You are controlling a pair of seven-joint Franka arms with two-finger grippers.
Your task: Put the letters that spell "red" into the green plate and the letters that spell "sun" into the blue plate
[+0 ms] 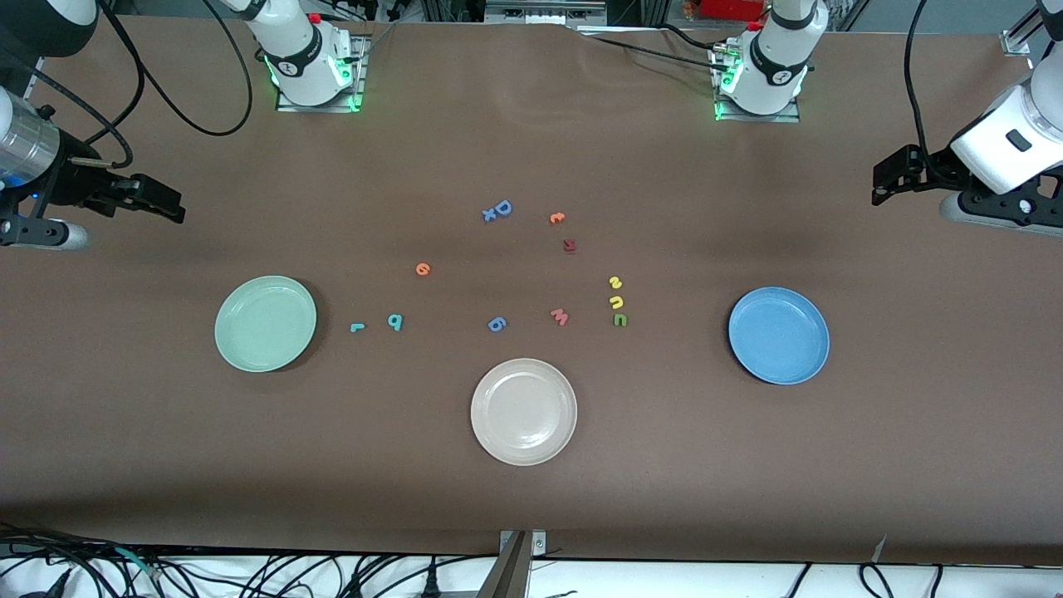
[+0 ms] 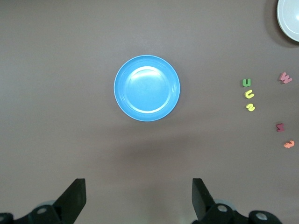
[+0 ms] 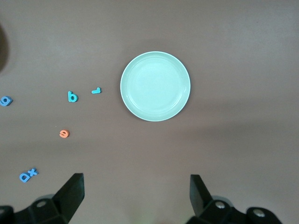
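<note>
Your left gripper [image 1: 882, 178] hung in the air over bare tabletop [image 1: 531, 498] at the left arm's end, fingers [image 2: 74, 198] spread wide, holding nothing. Your right gripper [image 1: 166, 203] hung over the right arm's end, fingers [image 3: 72, 191] spread the same, empty. Both arms waited.

The green plate [image 1: 266, 323] lay empty toward the right arm's end. The blue plate [image 1: 779, 335] lay empty toward the left arm's end. A cream-white plate [image 1: 524, 411] sat between them, nearer the front camera.

"Red" letters, all flat on the tabletop: teal "r" [image 1: 357, 327] near the green plate, teal "d" [image 1: 395, 321] just beside it, orange "e" [image 1: 423, 268] farther from the camera than both.

"Sun" letters stood in a close column between the tabletop's middle and the blue plate: yellow "s" [image 1: 615, 282] farthest, yellow "u" [image 1: 616, 301] next, green "n" [image 1: 619, 320] nearest.

Strays you had mid-tabletop: pink "w" [image 1: 560, 316], blue round letter [image 1: 497, 324], blue "D" and "x" [image 1: 497, 211], small orange letter [image 1: 557, 218], dark red letter [image 1: 569, 245].
</note>
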